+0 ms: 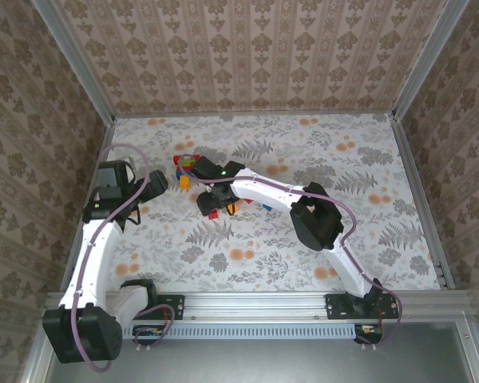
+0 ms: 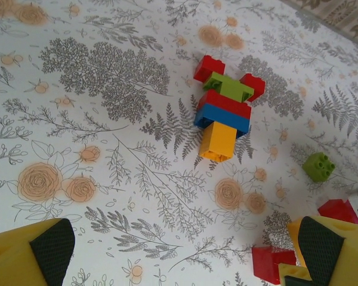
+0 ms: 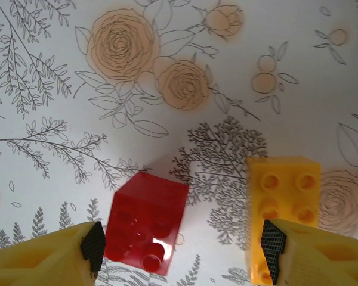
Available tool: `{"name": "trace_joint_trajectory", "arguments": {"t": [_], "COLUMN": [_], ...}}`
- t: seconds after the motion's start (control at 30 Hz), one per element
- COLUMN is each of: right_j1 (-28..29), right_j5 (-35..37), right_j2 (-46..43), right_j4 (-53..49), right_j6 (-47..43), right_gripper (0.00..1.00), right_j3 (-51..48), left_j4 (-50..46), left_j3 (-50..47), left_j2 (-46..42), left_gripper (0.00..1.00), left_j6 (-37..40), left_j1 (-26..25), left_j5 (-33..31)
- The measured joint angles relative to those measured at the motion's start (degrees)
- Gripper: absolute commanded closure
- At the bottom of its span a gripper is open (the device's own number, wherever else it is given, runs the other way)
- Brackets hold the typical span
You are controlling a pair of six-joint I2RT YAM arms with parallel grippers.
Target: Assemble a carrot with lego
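right gripper partly open over the glossy red square plastic brick
it sits between the fingers, off-centre (left gripper spread too, farther off); stacked lego bricks toward the table's far left corner.

red lego brick, orange lego brick, grey-and-orange floral tablecloth
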Motion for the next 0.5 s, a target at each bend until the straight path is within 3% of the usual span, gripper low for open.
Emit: {"name": "trace_joint_trajectory", "arguments": {"t": [0.5], "right_j1": [1.2], "right_j5": [0.0], "right_j2": [1.7], "right_j4": [-2.6], "right_j6": [0.0], "right_gripper": [0.32], "right_j3": [2.9], "left_j4": [0.2], "left_j3": [0.0], "left_j2": [0.9], "left_gripper": [0.00], "left_j6": [0.3], "left_j1": [0.9], "left_j5": [1.3]}}
